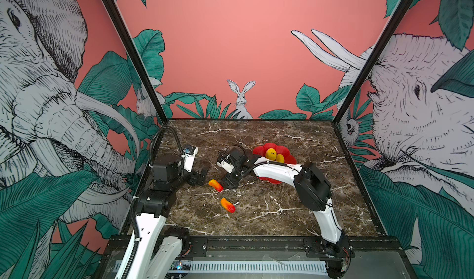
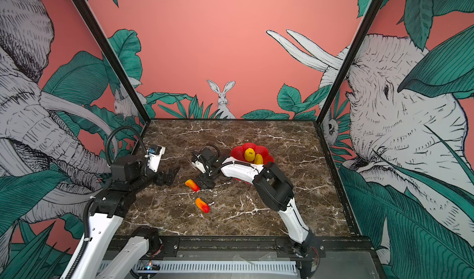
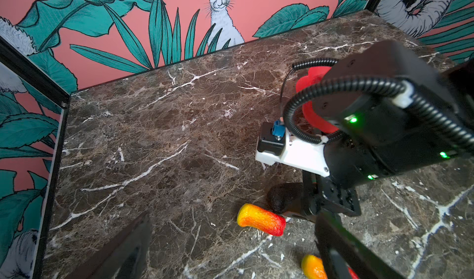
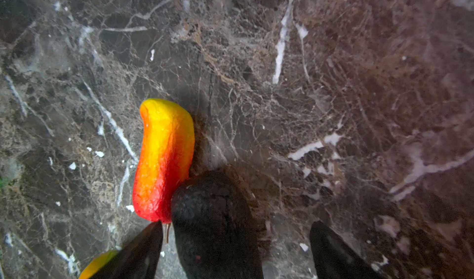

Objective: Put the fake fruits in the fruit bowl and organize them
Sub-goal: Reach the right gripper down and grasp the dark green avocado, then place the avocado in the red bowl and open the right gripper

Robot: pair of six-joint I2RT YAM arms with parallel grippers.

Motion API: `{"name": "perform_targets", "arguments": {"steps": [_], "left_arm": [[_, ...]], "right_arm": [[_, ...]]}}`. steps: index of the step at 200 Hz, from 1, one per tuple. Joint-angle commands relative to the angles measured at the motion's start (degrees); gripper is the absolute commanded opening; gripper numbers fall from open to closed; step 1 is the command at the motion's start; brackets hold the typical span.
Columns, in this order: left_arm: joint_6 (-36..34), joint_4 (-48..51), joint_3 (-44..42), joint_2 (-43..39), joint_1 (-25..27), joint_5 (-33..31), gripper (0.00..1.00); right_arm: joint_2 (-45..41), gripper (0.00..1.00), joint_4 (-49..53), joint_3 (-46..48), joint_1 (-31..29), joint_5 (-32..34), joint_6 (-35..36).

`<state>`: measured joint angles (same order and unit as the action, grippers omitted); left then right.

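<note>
The red scalloped fruit bowl point(image 1: 259, 150) point(image 2: 250, 146) stands at the back right and holds a bumpy round yellow fruit point(image 1: 270, 153) and a long yellow fruit point(image 1: 280, 158). Two orange-red fruits point(image 1: 215, 185) point(image 1: 227, 205) lie on the marble in front of it. A dark oval fruit point(image 4: 215, 221) point(image 3: 282, 198) lies against the farther orange-red one point(image 4: 164, 159). My right gripper point(image 4: 236, 249) point(image 1: 229, 183) points down over the dark fruit, open, with a finger on each side and a gap on one side. My left gripper point(image 3: 230, 259) point(image 1: 198, 176) is open and empty, left of the fruits.
The right forearm point(image 1: 277, 170) crosses over the front of the bowl and hides part of it. The dark marble table point(image 1: 295, 208) is walled in by black frame posts and printed panels on three sides.
</note>
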<state>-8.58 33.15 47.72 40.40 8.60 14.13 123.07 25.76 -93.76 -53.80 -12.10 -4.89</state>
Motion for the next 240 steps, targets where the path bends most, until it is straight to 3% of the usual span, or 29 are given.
{"name": "perform_targets", "arguments": {"steps": [1,21,81,129,173,211,240], "left_arm": [[0.2,0.8,-0.7,-0.6,0.0,0.2,1.0],[0.2,0.8,-0.7,-0.5,0.0,0.2,1.0],[0.2,0.8,-0.7,-0.5,0.0,0.1,1.0],[0.3,0.9,-0.8,-0.8,0.0,0.1,1.0],[0.3,0.9,-0.7,-0.9,0.0,0.3,1.0],[0.3,0.8,-0.8,-0.9,0.0,0.4,1.0],[0.3,0.8,-0.7,-0.8,0.0,0.5,1.0]], "right_arm": [[1.1,0.79,-0.6,-1.0,-0.3,-0.9,-1.0],[1.2,0.63,-0.4,-0.7,-0.3,-0.6,-1.0],[-2.3,0.39,1.4,0.5,0.1,1.8,-0.1],[-13.6,0.37,-1.4,8.3,3.1,6.0,-2.8],[-23.4,0.38,-2.3,17.9,8.3,17.9,-9.5],[-26.3,0.36,-3.7,25.7,13.5,23.8,-15.1],[-25.1,0.36,-4.0,26.3,14.7,27.4,-15.7]]}}
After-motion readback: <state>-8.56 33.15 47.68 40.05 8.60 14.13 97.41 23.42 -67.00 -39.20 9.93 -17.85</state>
